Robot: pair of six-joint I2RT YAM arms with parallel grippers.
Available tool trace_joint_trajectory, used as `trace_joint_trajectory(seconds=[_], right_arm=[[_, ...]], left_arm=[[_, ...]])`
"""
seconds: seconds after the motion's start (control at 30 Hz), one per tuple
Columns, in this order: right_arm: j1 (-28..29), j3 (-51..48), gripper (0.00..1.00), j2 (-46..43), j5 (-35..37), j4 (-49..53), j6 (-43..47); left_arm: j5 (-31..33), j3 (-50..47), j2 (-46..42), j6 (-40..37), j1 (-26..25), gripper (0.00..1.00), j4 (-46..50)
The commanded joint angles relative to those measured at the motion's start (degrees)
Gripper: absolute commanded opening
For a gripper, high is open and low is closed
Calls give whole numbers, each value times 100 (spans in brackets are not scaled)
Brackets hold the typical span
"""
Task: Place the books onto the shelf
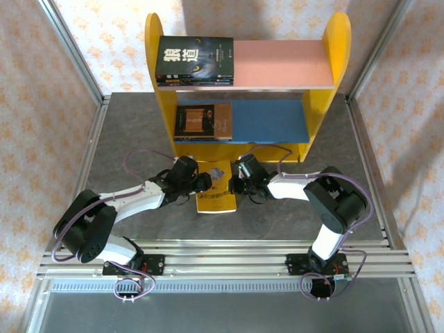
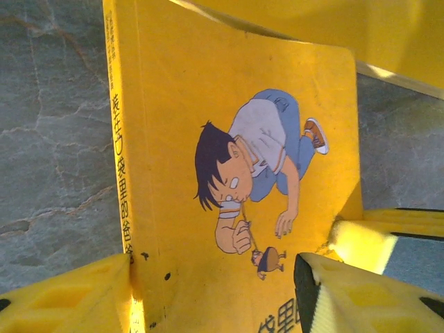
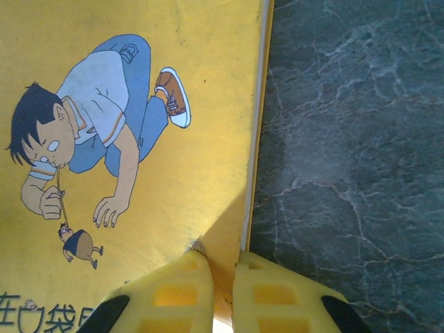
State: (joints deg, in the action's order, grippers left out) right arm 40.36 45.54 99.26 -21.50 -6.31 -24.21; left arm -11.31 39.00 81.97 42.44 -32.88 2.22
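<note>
A yellow book [image 1: 216, 198] with a cartoon boy on its cover lies on the grey table in front of the shelf [image 1: 284, 62]. My left gripper [image 1: 205, 182] is open. In the left wrist view its jaws [image 2: 214, 267] are at the left long edge of the yellow book [image 2: 229, 83], one finger [image 2: 69, 298] at the spine. My right gripper [image 1: 236, 184] is shut on the book's opposite long edge. The right wrist view shows those fingertips [image 3: 223, 260] pinching that edge of the cover [image 3: 194, 173]. A stack of black books [image 1: 194, 59] lies on the pink upper board. A brown book [image 1: 202, 121] lies on the blue lower board.
The shelf's yellow side panels [image 1: 338, 48] stand just beyond the grippers. Grey marbled table [image 1: 125, 139] spreads to either side. Aluminium posts and patterned walls [image 1: 41, 104] close in the table. Metal rails [image 1: 222, 260] run along the near edge by the arm bases.
</note>
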Motion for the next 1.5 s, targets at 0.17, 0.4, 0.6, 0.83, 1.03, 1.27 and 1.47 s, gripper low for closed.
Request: trace_joint_trajectory(seconds=[0.17, 0.4, 0.6, 0.83, 1.03, 1.27, 1.47], right_arm=[[315, -194, 8, 587, -312, 235, 110], [315, -202, 7, 656, -348, 227, 109], [315, -212, 6, 656, -346, 251, 105], [315, -214, 6, 667, -349, 264, 101], [314, -211, 19, 556, -152, 347, 33], [314, -64, 39, 223, -99, 611, 87], [315, 117, 54, -65, -162, 837, 141]], left_arm=[[395, 752, 116, -262, -280, 69, 971], [731, 696, 243, -262, -237, 72, 1166], [1020, 672, 293, -311, -193, 73, 1407], [1176, 558, 275, -296, -109, 75, 1469], [1254, 472, 253, -330, -61, 75, 1516], [1206, 314, 155, -335, -9, 75, 1468], [1177, 98, -39, -324, 99, 75, 1396]])
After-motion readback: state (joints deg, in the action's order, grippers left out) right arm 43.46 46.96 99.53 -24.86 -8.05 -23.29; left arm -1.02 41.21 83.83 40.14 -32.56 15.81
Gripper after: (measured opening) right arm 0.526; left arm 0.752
